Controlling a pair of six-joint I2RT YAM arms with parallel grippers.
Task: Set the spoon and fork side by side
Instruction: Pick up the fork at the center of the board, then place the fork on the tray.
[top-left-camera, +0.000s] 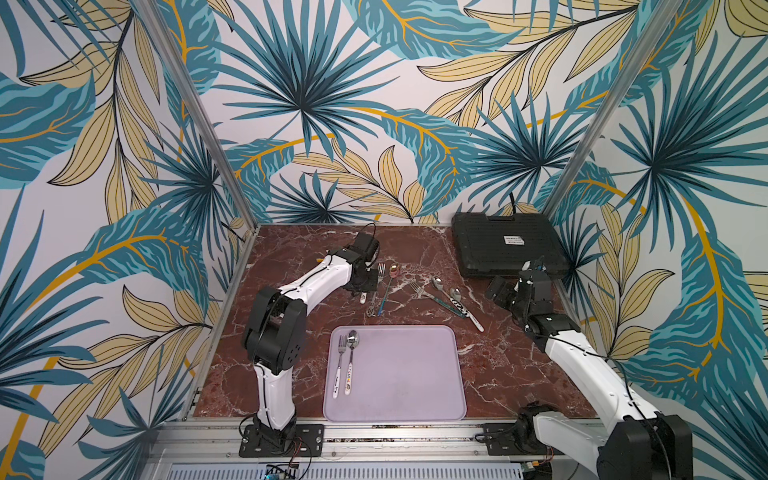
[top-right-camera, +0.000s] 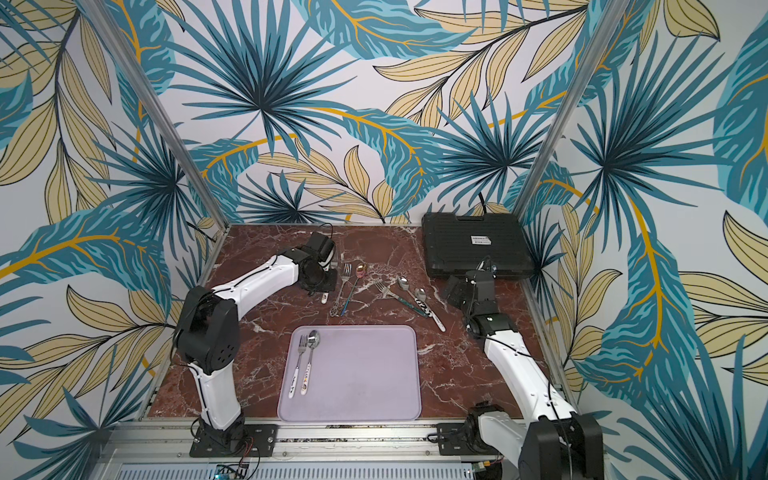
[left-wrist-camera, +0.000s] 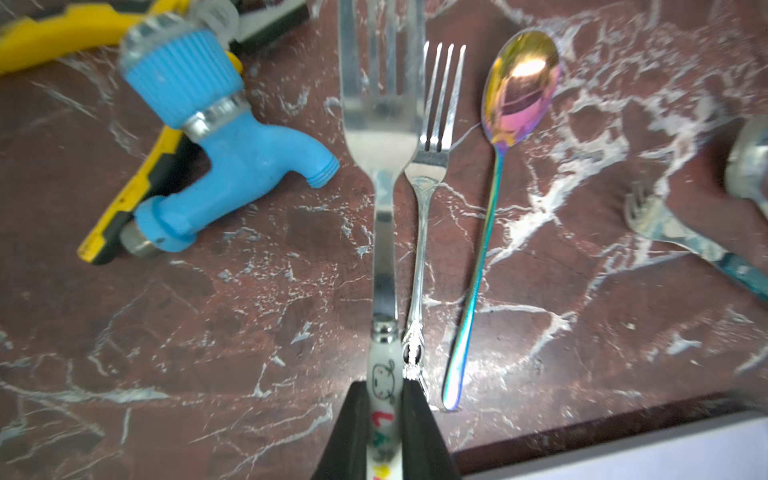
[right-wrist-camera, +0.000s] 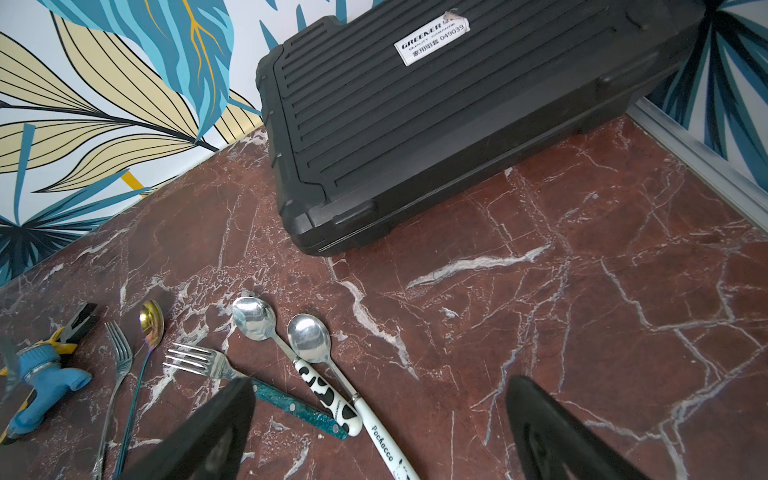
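Pinched shut in the left gripper (left-wrist-camera: 384, 399) is a white-handled fork (left-wrist-camera: 382, 137) printed with a cartoon face, held just beside a silver fork (left-wrist-camera: 432, 162) and a rainbow spoon (left-wrist-camera: 519, 83) on the marble table (left-wrist-camera: 187, 332). Wide open and empty, the right gripper (top-left-camera: 500, 293) hangs near a white spoon (right-wrist-camera: 380, 440) lettered "Pochacco", and the sticker (right-wrist-camera: 432, 39) on the black case (right-wrist-camera: 415, 124) reads "GREENER 049039". On the lilac tray (top-left-camera: 415, 374), another fork (top-left-camera: 340, 353) and another spoon (top-left-camera: 353, 338) lie side by side.

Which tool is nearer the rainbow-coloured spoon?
Left. The left tool is shut on a white-handled fork close beside the rainbow spoon; the right tool hangs open farther off, by the black case.
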